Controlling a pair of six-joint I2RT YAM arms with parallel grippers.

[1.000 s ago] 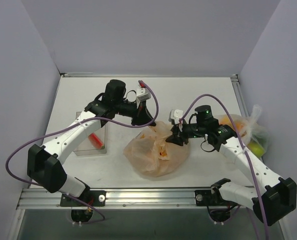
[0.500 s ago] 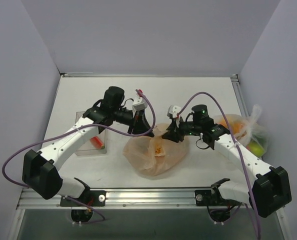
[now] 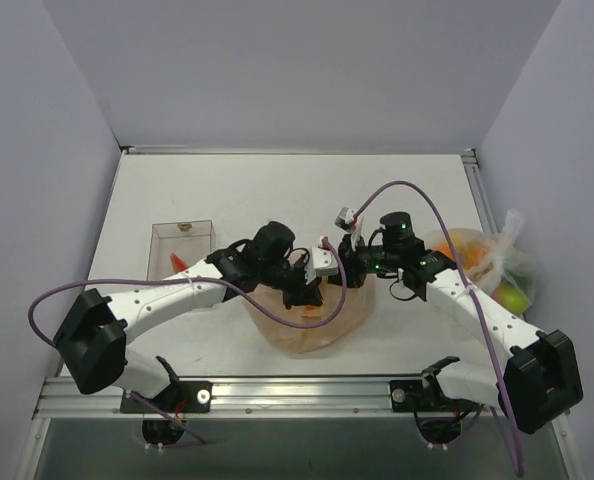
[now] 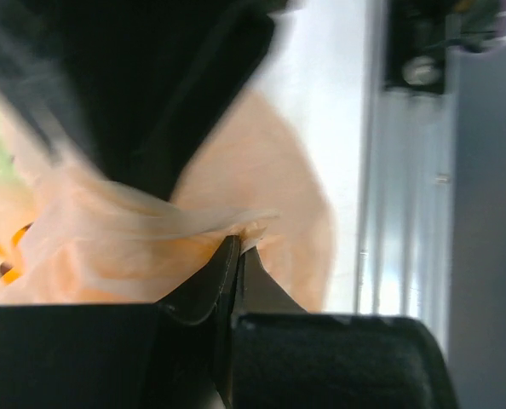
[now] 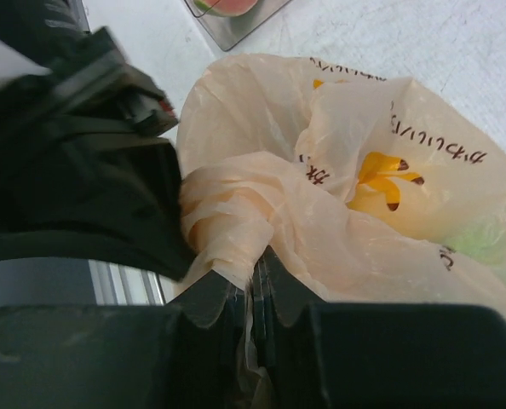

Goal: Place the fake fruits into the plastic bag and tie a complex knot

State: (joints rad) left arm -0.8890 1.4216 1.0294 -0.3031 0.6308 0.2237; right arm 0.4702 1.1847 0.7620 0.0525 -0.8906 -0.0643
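Observation:
The peach plastic bag point(image 3: 299, 335) lies at the table's front centre. Through its film I see a yellow fruit point(image 5: 374, 181) and a green one point(image 5: 491, 239). My left gripper point(image 3: 312, 297) sits over the top of the bag, shut on a thin strip of the bag point(image 4: 251, 228). My right gripper point(image 3: 349, 268) is just right of it, shut on a twisted, bunched handle point(image 5: 227, 213). The two grippers are close together. I cannot tell whether a knot is formed. A red fruit point(image 3: 177, 262) lies in the tray.
A clear rectangular tray point(image 3: 182, 240) stands left of the bag. A clear whitish bag point(image 3: 492, 262) holding orange and green fruits lies at the right edge. Purple cables loop above both arms. A metal rail runs along the near edge.
My left arm has swung from behind the bag forward and right, over the bag's top, uncovering the tray. My right gripper has shifted slightly left, still holding the handle.

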